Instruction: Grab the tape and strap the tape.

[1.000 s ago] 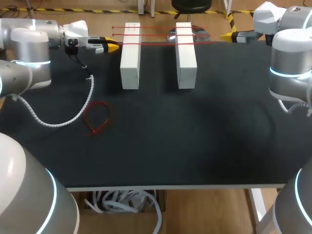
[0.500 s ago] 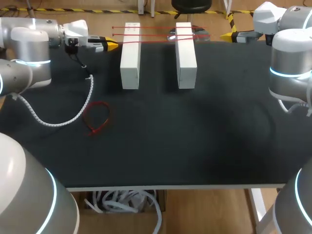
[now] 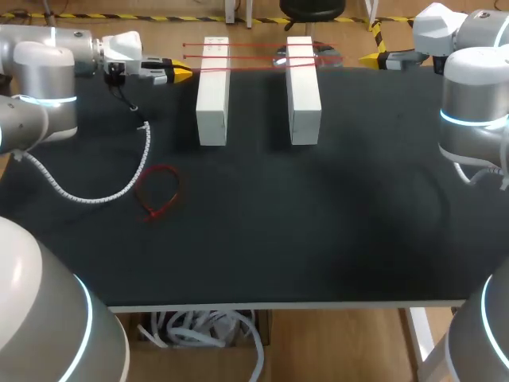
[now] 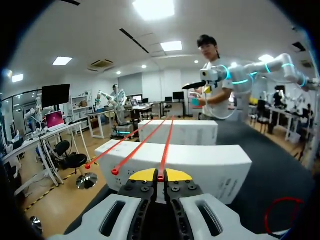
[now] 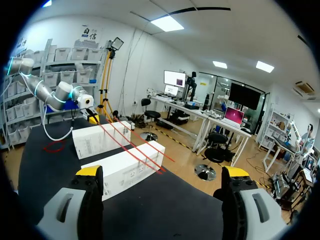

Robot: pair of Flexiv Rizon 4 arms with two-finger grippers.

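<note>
Tape (image 4: 165, 147) end pinched in left claw (image 4: 160, 175), which edged slightly upward | right claw (image 5: 162, 172) open, unmoved

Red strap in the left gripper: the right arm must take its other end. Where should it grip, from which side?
Probably the red strap by its free end, past the right-hand white block: it sticks out in the air, so the open right gripper could come endwise from its own side and close across it.

Head view, 12 o'clock: shiny object (image 3: 278, 58) was half hidden behind white block (image 3: 303, 87). Left wrist view: red strap (image 4: 166, 145) end was masked within left gripper (image 4: 160, 176); red loop (image 4: 265, 217) was clipped by rim.
</note>
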